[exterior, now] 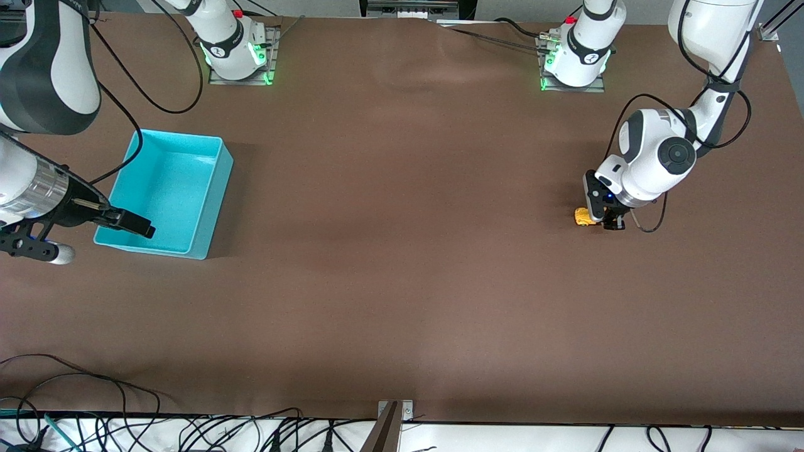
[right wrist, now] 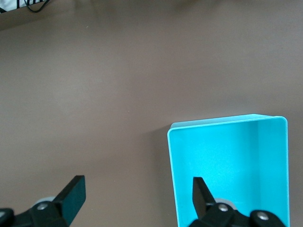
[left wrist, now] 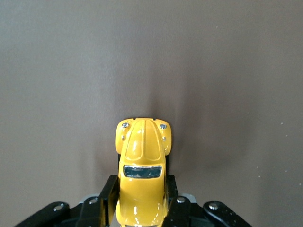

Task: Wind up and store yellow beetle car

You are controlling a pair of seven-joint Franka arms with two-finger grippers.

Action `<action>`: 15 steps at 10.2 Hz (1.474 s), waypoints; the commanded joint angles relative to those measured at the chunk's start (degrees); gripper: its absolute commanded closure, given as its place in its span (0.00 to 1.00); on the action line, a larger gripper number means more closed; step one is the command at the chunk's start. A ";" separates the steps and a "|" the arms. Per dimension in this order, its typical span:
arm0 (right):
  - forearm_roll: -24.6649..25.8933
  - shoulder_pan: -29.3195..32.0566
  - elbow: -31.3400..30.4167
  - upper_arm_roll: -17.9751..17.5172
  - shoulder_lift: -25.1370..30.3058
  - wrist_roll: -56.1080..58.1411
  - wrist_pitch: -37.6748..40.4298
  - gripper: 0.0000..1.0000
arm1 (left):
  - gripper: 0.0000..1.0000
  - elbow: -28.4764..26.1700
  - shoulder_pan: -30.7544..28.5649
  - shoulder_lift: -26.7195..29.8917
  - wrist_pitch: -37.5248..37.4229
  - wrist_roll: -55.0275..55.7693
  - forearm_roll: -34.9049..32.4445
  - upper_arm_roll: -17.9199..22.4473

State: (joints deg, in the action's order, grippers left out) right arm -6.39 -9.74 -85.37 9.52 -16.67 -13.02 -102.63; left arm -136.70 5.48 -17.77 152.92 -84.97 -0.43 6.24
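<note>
The yellow beetle car (exterior: 584,216) is tiny, with a rounded body and dark windows, and sits low at the table toward the left arm's end. My left gripper (exterior: 604,218) is shut on it. In the left wrist view the car (left wrist: 142,146) sticks out nose first from between the black fingers (left wrist: 108,191) of the left gripper (left wrist: 141,190), which press on its sides. My right gripper (exterior: 100,238) is open and empty, hovering over the edge of the turquoise bin (exterior: 213,201) that is nearer the front camera. It also shows in the right wrist view (right wrist: 137,196), beside the empty bin (right wrist: 227,165).
Brown table cover (exterior: 402,251) spans the area between car and bin. Black cables (exterior: 94,389) lie along the table edge nearest the front camera. Both arm bases (exterior: 239,50) stand on the edge farthest from it.
</note>
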 commanded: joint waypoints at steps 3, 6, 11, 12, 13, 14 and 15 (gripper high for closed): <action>0.15 0.34 0.91 -0.12 0.15 0.19 1.20 0.00 | 1.00 0.74 -2.93 -3.05 0.36 -10.02 1.40 2.71; 0.15 0.34 0.91 -0.12 0.15 0.27 1.20 0.00 | 1.00 1.70 -4.67 -4.63 0.44 -13.28 1.40 6.84; 0.15 0.34 0.91 -0.12 0.15 0.19 1.11 0.00 | 1.00 2.41 -5.92 -6.31 2.29 -13.38 0.88 7.73; 0.15 0.34 0.91 -0.12 0.15 0.19 1.11 0.00 | 1.00 2.41 -5.57 -6.13 2.20 -13.29 1.22 7.65; 0.15 0.34 0.91 -0.03 0.15 0.19 1.11 0.00 | 1.00 2.49 -5.22 -5.96 2.20 -13.29 1.14 7.65; 0.06 0.34 0.91 0.23 0.23 0.27 1.20 0.00 | 0.87 3.37 -4.87 -5.87 2.20 -13.20 0.62 7.65; 0.06 0.34 0.91 0.32 0.15 0.27 1.12 0.00 | 0.50 4.42 -4.78 -5.78 2.20 -13.29 0.44 7.65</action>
State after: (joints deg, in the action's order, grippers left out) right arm -6.38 -9.73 -85.37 9.75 -16.67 -13.02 -102.61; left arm -134.84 0.00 -19.58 153.35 -97.04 -0.43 13.82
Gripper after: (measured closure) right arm 0.000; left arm 0.546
